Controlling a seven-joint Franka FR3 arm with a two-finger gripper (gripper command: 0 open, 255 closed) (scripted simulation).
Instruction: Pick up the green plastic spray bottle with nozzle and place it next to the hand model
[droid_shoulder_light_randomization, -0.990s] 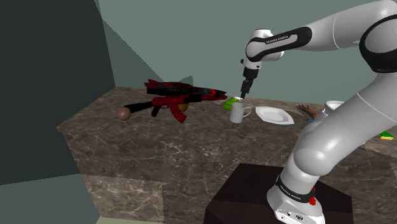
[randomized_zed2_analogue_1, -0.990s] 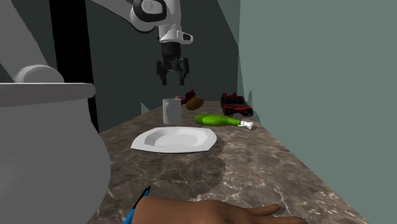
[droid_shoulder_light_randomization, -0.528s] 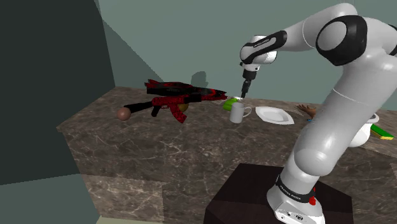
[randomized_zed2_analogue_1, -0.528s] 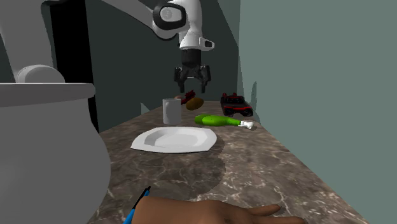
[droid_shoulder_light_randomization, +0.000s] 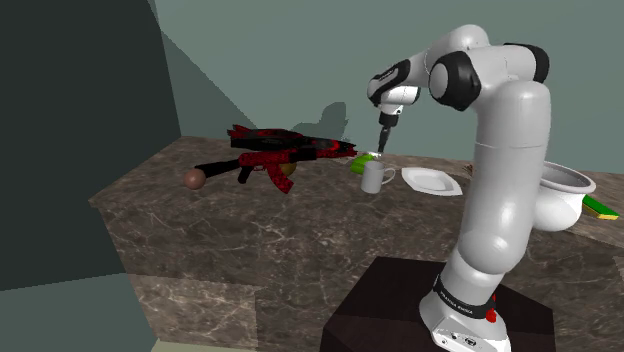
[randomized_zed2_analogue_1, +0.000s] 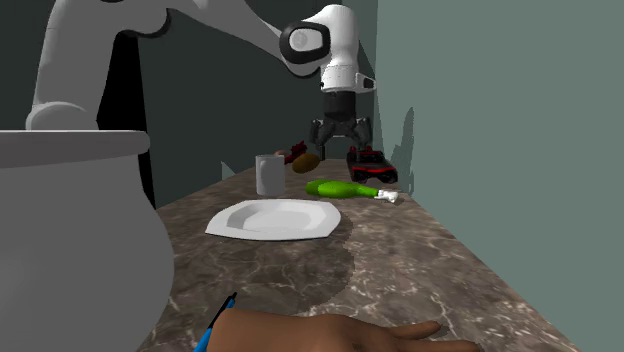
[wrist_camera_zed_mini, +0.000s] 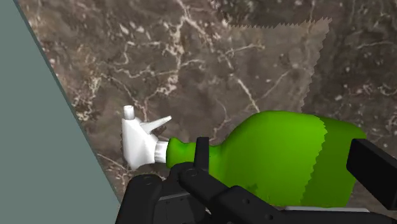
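Spray bottle (randomized_zed2_analogue_1: 345, 188) is green with a white trigger nozzle, and lies on its side on the dark marbled tabletop (randomized_zed2_analogue_1: 420, 270), close to the edge that runs along the grey-green wall; its nozzle end points toward that wall, its broad base away from it. The body is fat and rounded, narrowing to a short neck before the nozzle; it looks smooth, so I judge it could roll or slip under a poor pinch.

The gripper (randomized_zed2_analogue_1: 340, 150) hangs above the bottle, not touching it; the fingers stand wide apart and hold nothing. In the wrist view the bottle (wrist_camera_zed_mini: 280, 159) sits between them, one finger near the neck and the other out by the base. The step in hand is the approach, with the grasp not yet made.

The fingers seem to line up along the bottle's length, so the next move may call for a turn of the wrist so they close across the body; then a straight descent and a firm squeeze at the widest part.

The hand model (randomized_zed2_analogue_1: 330, 335) lies just beyond the white plate, a short way from the bottle; the plate (randomized_zed2_analogue_1: 275, 218) stands between, so the carry should pass over it.
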